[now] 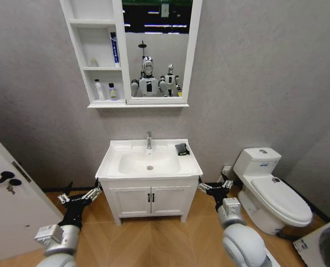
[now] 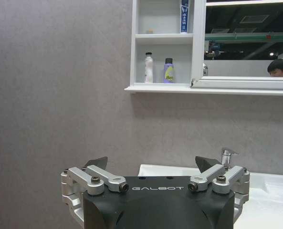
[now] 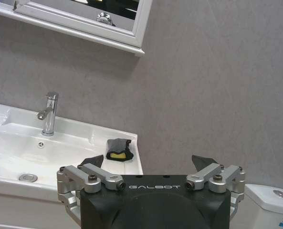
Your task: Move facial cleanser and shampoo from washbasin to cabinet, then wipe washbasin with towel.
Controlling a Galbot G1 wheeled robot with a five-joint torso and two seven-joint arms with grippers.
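- White and shiny, the washbasin [image 1: 123,167] sat in the middle of the room against the grey wall, with a chrome tap [image 1: 149,139] at its far edge and a round drain [image 1: 149,167] in the bowl.
- The dark towel [image 1: 182,149] lay on the far right corner of the washbasin top, touching nothing else. In the right wrist view it looked crumpled, with a bit of yellow showing inside [image 3: 118,150].
- The white cabinet [image 1: 78,67] hung on the wall above the washbasin, with three open shelves on its left side and a mirror [image 1: 159,50] on its right.
- A white bottle [image 2: 149,68] and a purple bottle [image 2: 168,71] stood side by side on the lowest shelf. A blue and white tube [image 1: 114,49] stood upright on the middle shelf.
- The left gripper [image 1: 80,196] hung low, near the left side of the vanity cupboard [image 1: 151,200], with its fingers spread apart and nothing in them.
- The right gripper [image 1: 215,186] hung low near the right side of the cupboard, fingers also spread apart and holding nothing.
- A white toilet [image 1: 273,192] stood to the right, and a door [image 1: 3,206] was on the left.
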